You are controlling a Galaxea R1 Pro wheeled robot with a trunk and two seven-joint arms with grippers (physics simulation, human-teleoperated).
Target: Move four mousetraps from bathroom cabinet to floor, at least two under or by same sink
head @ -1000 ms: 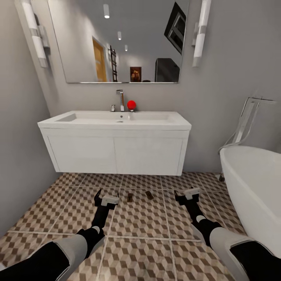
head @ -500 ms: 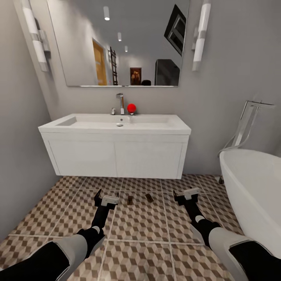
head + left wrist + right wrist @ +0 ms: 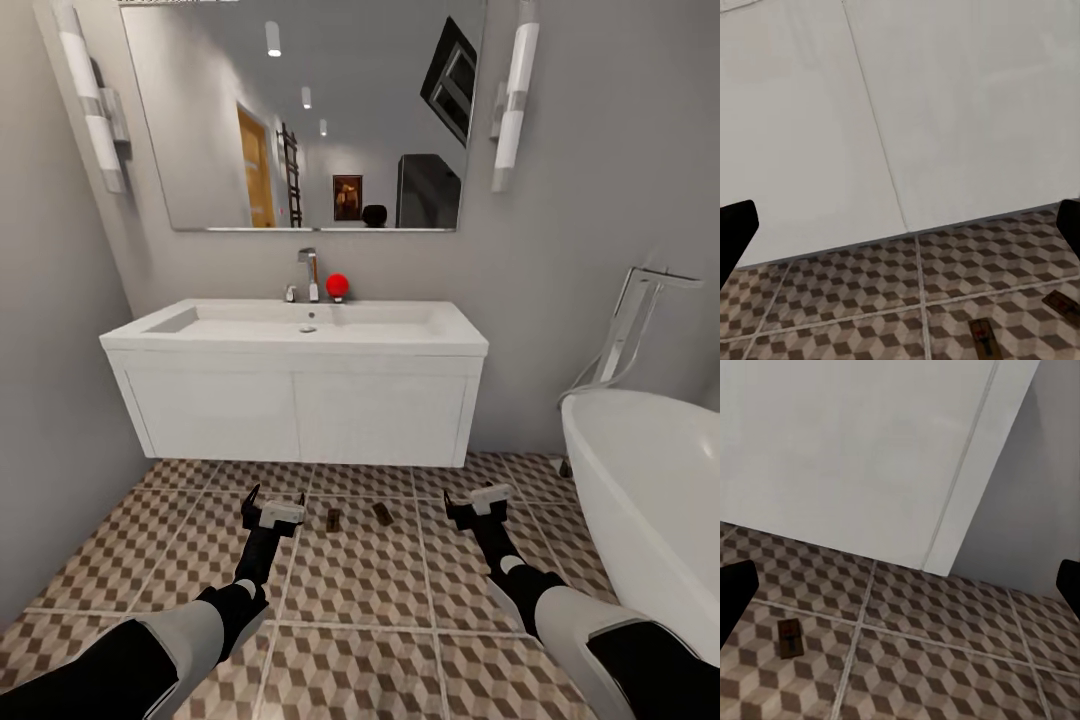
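Two mousetraps (image 3: pixel 333 519) (image 3: pixel 382 513) lay on the bathroom floor (image 3: pixel 360 580) before the sink (image 3: pixel 300 325), between the spread-open, empty left gripper (image 3: pixel 272 503) and right gripper (image 3: pixel 478 497), unmoved while the camera rose, suggesting departure for the remaining two.

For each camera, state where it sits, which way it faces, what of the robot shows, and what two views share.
Head view: high, facing forward and down at the sink and bathroom floor; both arms, left gripper, right gripper.
Left wrist view: low, facing the vanity; dark fingertips.
Right wrist view: low, facing the vanity's corner; fingertips.
Shared: a mousetrap, head and left wrist.
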